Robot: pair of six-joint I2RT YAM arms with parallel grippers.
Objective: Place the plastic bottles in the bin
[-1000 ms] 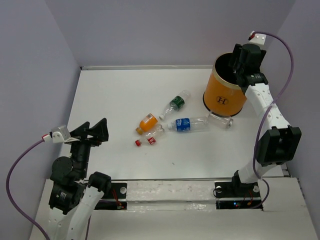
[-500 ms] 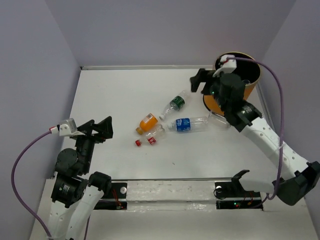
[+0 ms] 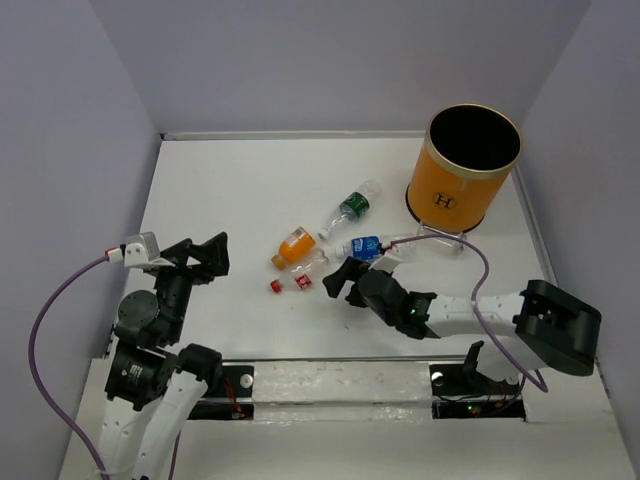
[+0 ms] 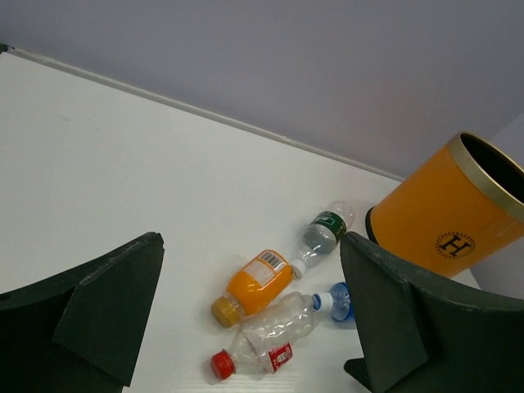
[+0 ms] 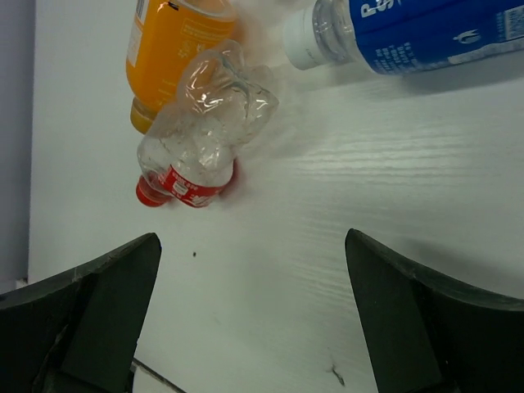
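Several plastic bottles lie mid-table: a green-labelled one (image 3: 352,205), an orange-filled one (image 3: 293,245), a blue-labelled one (image 3: 367,247), a crushed red-capped one (image 3: 295,281) and a clear one (image 3: 445,243) at the foot of the bin (image 3: 462,170). The bin stands upright at the back right, orange with a black inside. My right gripper (image 3: 340,278) hangs low and open just right of the crushed bottle (image 5: 205,123), holding nothing (image 5: 254,311). My left gripper (image 3: 212,257) is open and empty at the left, facing the bottles (image 4: 250,315).
Grey walls close in the white table (image 3: 230,190) on the left, back and right. The right arm's cable (image 3: 480,270) loops over the table in front of the bin. The arms' bases sit along the near edge.
The right arm swung from over the bin's mouth down to the table's front middle, beside the crushed bottle, and its jaws opened wide. The left gripper barely shifted.
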